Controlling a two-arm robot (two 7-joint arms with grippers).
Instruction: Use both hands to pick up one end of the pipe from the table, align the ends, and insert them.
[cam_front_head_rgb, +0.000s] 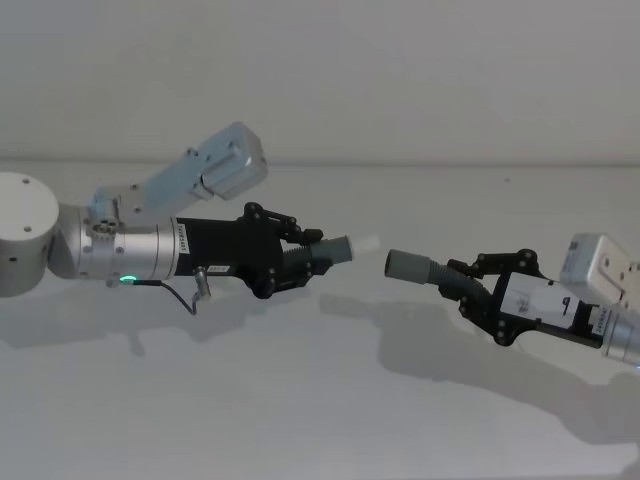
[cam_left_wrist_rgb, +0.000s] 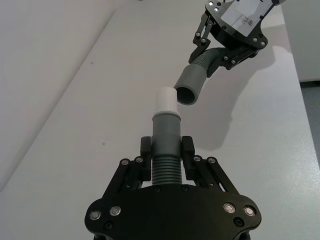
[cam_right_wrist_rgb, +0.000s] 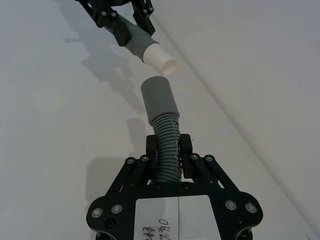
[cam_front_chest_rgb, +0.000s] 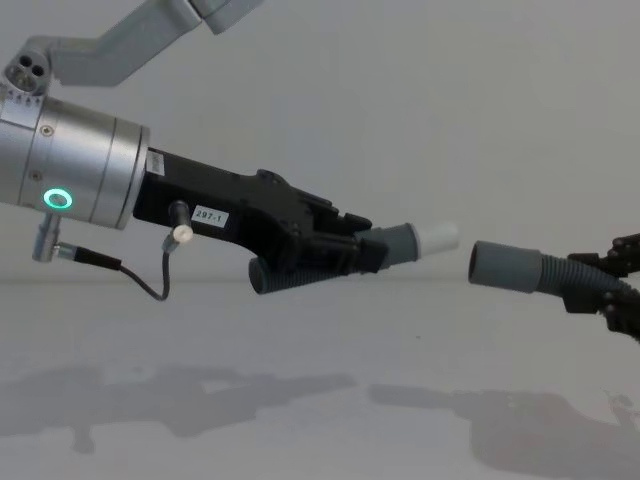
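Open air separates white tip from grey collar.

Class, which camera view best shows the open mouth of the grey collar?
The left wrist view: it looks straight into the grey collar, held by the right gripper, just past the white tip. The head and chest views show it side-on; the right wrist view shows its outside from behind.

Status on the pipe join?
Left pincer shut on white-tipped piece, right pincer shut on collar piece, both off the table. White tip faces collar, small gap, not inserted. Nothing between.
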